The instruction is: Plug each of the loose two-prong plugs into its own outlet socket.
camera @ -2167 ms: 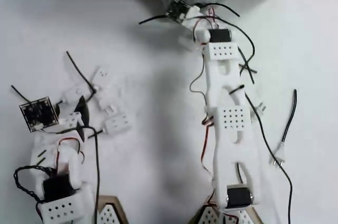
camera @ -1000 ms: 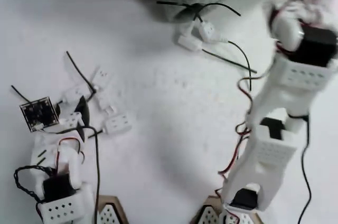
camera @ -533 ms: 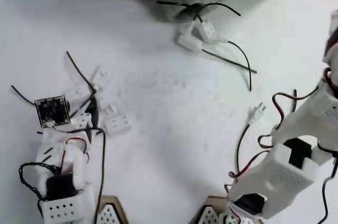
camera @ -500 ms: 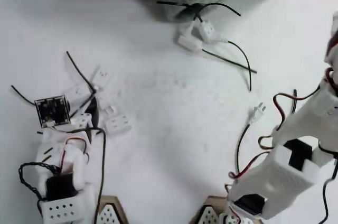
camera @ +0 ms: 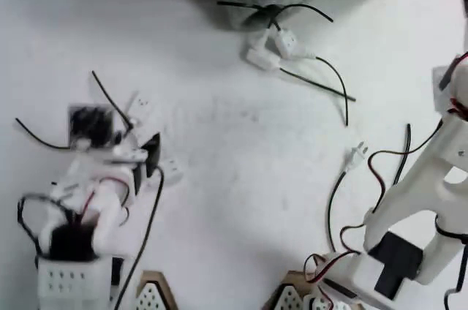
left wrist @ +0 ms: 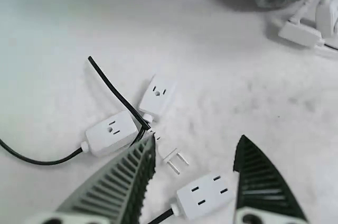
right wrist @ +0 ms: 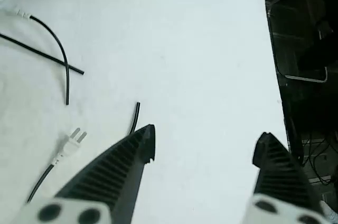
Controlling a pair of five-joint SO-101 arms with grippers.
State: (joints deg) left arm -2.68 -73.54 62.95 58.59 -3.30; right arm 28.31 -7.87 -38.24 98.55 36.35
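Near the left edge of the table (camera: 219, 178), the left gripper (left wrist: 197, 138) hangs wide open and empty above a loose two-prong plug (left wrist: 174, 160) that lies among three white outlet sockets (left wrist: 108, 131). Toward the right edge, the right gripper (right wrist: 207, 133) also gapes, holding nothing, with a corded two-prong plug (right wrist: 68, 143) near it.

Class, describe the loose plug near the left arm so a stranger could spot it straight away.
On the white table, find the cluster of white sockets before the left arm's jaws. Amid them lies the plug: only it shows two prongs, not slots.
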